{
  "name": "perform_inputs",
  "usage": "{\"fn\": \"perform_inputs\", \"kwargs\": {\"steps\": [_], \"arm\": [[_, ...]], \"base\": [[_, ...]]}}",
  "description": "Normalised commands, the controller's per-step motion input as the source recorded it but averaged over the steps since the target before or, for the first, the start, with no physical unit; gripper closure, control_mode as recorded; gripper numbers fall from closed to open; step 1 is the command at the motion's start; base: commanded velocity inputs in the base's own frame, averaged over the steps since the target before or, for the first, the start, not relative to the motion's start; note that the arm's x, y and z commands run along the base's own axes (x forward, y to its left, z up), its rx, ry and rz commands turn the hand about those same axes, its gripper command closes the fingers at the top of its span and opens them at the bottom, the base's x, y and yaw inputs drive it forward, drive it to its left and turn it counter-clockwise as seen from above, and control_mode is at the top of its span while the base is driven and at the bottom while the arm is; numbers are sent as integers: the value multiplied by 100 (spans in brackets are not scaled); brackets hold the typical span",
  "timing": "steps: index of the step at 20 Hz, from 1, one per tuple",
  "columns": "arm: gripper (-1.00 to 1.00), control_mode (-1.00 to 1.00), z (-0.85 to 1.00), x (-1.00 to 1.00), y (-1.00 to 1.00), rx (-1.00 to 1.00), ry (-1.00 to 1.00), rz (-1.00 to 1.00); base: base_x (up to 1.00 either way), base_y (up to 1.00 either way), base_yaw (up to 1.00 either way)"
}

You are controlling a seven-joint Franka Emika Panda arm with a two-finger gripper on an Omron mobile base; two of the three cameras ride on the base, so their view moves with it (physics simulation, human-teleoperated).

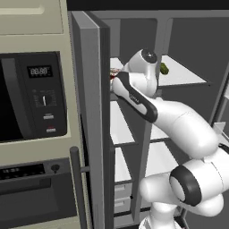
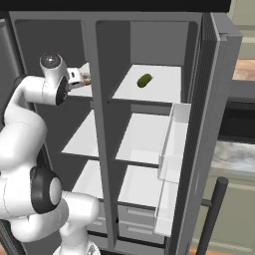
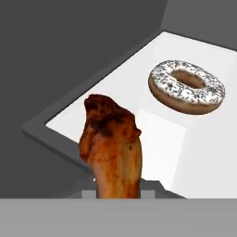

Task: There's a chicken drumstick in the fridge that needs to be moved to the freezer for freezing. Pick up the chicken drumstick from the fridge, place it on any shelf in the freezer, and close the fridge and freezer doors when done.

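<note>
Freezer (image 1: 123, 129) open — green fruit (image 1: 164, 68) on fridge shelf (image 1: 188, 76).

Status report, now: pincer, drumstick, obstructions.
Pincer shut on chicken drumstick, held over the freezer's top shelf. Donut lies on that shelf, ahead of the drumstick. Both doors open.

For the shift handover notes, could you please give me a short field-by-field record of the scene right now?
gripper: shut on the chicken drumstick, at the freezer's top shelf
drumstick position: above the shelf's front edge
donut: lying flat further back on that shelf
green fruit: on the fridge's top shelf
doors: both open
</note>
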Motion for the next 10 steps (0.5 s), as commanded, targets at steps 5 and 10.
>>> {"fn": "perform_inputs", "kwargs": {"steps": [5, 10], "arm": [[100, -100, -4, 16, 3, -2, 0, 0], [100, -100, -16, 35, 12, -3, 3, 0]], "base": [[0, 0, 0], [0, 0, 0]]}}
